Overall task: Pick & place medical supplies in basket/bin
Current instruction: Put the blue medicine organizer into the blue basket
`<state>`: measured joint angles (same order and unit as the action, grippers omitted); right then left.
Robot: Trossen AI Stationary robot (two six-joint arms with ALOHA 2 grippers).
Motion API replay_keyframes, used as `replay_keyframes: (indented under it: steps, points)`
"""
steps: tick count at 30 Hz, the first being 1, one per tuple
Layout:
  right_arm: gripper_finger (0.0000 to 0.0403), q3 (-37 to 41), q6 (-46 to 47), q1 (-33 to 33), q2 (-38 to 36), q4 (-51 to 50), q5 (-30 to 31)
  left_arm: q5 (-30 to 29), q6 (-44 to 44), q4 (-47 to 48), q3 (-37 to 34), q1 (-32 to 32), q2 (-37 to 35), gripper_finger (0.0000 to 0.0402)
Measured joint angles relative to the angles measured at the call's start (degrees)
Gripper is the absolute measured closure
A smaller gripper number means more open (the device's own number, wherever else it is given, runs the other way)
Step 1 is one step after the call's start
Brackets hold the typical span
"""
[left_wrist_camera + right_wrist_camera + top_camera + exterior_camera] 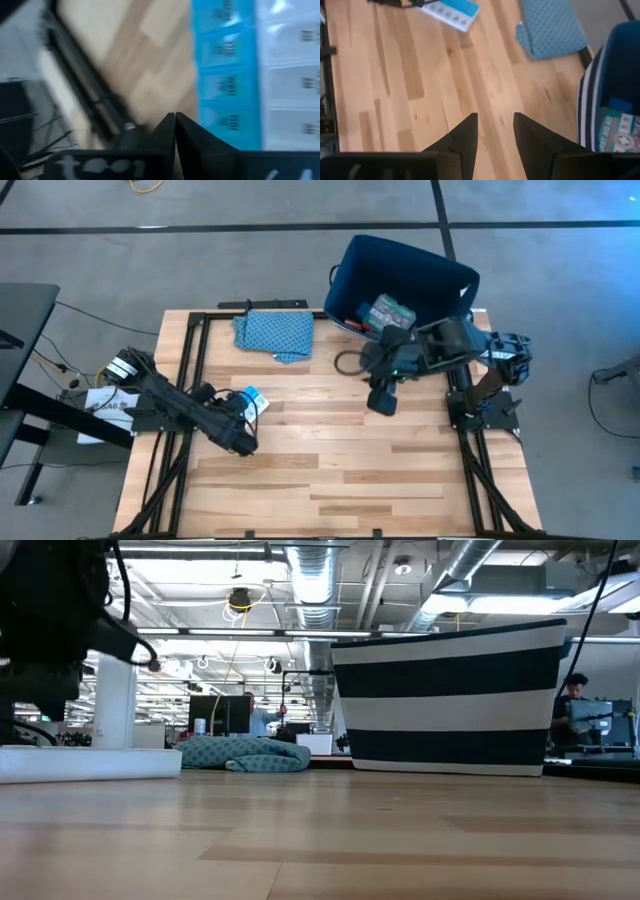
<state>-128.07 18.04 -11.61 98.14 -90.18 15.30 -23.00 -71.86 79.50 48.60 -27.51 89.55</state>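
Observation:
The blue-and-white pill organizer [255,401] lies flat on the table at the left, its compartments filling the right part of the left wrist view [240,75]. My left gripper [238,412] is low above the table beside it, its fingers [167,131] shut with nothing between them. The navy, white-striped bin [440,275] stands at the far right of the table, and a teal first-aid box [390,310] lies in it. My right gripper [385,395] hangs open above the table in front of the bin, with only bare wood between its fingers [462,142]. My left gripper's shut fingers stand next to the organizer's blue long edge [197,107], slanting down above the table. Whether they touch it I cannot tell.
A teal patterned folded cloth [275,333] lies at the far edge, left of the bin. A black cable loop [348,363] on my right arm hangs over the wood by the bin's near corner. Dark frame rails [190,380] run along the table's left and right sides. Bare wood spreads across the middle and near part.

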Motion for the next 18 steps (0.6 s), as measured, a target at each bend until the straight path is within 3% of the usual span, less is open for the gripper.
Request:
replay_keyframes:
  steps: [10, 18]
  points:
    - [0.0285, -0.2, 0.5, -4.8, 3.2, 0.2, 0.1, 2.2, 5.0, -16.6, -5.2, -0.1, -0.3, 0.0401]
    - [0.0285, 0.0, 0.5, -9.5, 4.5, 0.1, 0.0, 1.7, 11.8, -25.5, 1.0, 1.8, 0.1, 0.0401]
